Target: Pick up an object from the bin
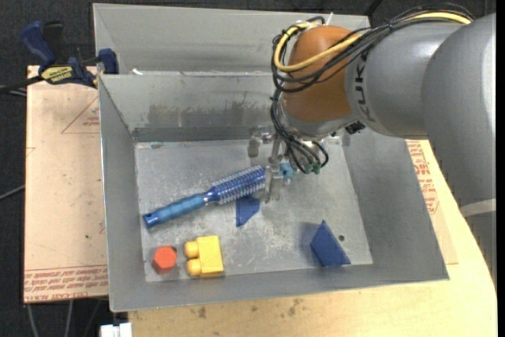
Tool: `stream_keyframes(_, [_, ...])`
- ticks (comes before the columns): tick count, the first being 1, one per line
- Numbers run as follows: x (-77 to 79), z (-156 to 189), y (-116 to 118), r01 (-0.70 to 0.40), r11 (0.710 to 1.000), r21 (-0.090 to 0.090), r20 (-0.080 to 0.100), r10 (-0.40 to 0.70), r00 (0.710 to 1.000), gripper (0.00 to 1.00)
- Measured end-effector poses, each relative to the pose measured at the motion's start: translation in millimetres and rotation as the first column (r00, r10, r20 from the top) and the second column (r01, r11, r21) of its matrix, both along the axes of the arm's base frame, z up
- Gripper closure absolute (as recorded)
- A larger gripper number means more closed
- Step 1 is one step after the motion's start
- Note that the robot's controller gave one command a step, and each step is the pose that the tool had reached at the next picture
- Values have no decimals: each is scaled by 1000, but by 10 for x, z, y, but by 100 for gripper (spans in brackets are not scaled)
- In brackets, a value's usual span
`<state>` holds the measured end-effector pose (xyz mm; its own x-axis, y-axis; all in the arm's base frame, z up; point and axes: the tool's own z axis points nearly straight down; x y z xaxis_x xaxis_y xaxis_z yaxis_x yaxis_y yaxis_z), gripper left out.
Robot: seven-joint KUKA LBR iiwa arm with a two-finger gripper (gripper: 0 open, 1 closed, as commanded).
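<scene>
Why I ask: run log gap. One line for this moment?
gripper: at brush head; brush: lying on bin floor; nearby: blue chip

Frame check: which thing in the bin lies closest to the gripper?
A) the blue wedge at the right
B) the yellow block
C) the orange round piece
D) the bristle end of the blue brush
D: the gripper is down right at the bristle end of the blue brush, while the orange round piece, yellow block and blue wedge lie apart from it along the bin's near side.
</scene>
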<state>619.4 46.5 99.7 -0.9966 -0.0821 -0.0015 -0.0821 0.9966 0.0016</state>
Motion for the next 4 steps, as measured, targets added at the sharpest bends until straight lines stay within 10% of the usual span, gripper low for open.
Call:
stream_keyframes(1, [12, -302, 33, -331, 944, 0, 0, 331, 944, 0])
stream_keyframes(2, [17, -299, 37, -329, 944, 1, 1, 329, 944, 0])
stream_keyframes(3, [14, -306, 36, -328, 945, 1, 0, 328, 945, 100])
stream_keyframes(4, [23, 16, 38, -327, 945, -2, 4, 327, 945, 100])
